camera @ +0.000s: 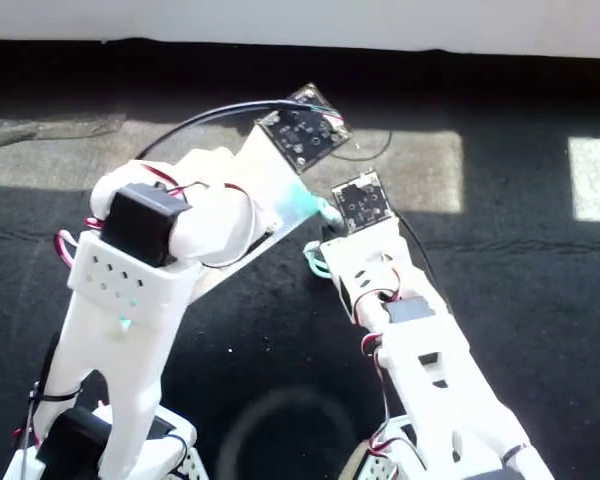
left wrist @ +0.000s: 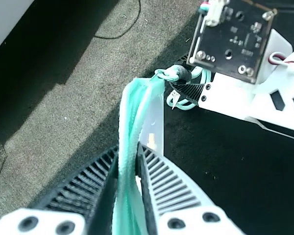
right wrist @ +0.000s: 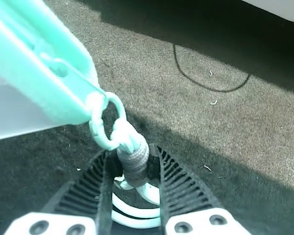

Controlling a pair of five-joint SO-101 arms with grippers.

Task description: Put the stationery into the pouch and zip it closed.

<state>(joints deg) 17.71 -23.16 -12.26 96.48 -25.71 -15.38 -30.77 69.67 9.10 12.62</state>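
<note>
DESK: What do we have here?

FIELD: The pouch (camera: 302, 205) hangs above the dark bench (camera: 230, 340), stretched between two arms. The left end effector (left wrist: 129, 154) is clamped on the mint zip band (left wrist: 134, 112) at one end. The right end effector (right wrist: 133, 150) is pinched on the grey-wrapped pull cord (right wrist: 134, 166), which is tied through the slider's ring (right wrist: 108, 122).

DESK: How do we think it handles?

FIELD: Light and limp, we judge. The clear wall (right wrist: 19, 107) looks thin and slick, so the woven band is the firmer place to hold. The cord offers a fair grip at its wrapped knot, but it is small and could slip out under a hard pull. We would draw it along the line of the band, with the far end held taut.

DESK: What can we not make out?

FIELD: Whether the stationery is inside. The pouch body is cut off in both wrist views and largely hidden behind the arms from above. Nor can we tell how far the zip is shut, as the teeth are too small to read.
</note>
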